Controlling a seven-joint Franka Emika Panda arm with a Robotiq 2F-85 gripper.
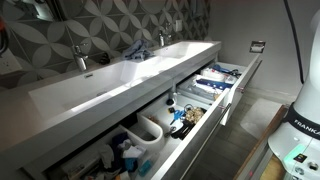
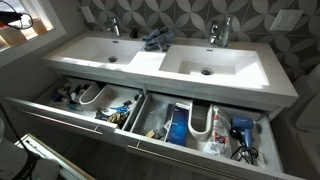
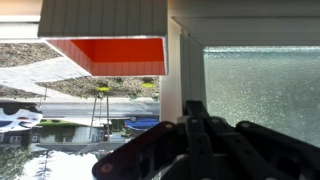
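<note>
My gripper shows in the wrist view, at the bottom middle. Its dark fingers are pressed together with nothing between them. It points at a white window frame, with a frosted pane on one side and an orange panel and a street scene on the other. The gripper touches nothing. In an exterior view the white arm base shows, beside a white double-sink vanity.
The vanity top carries two faucets and a crumpled blue-grey cloth. Two drawers stand pulled out, full of toiletries, with a blue hair dryer. The open drawers jut toward the arm base.
</note>
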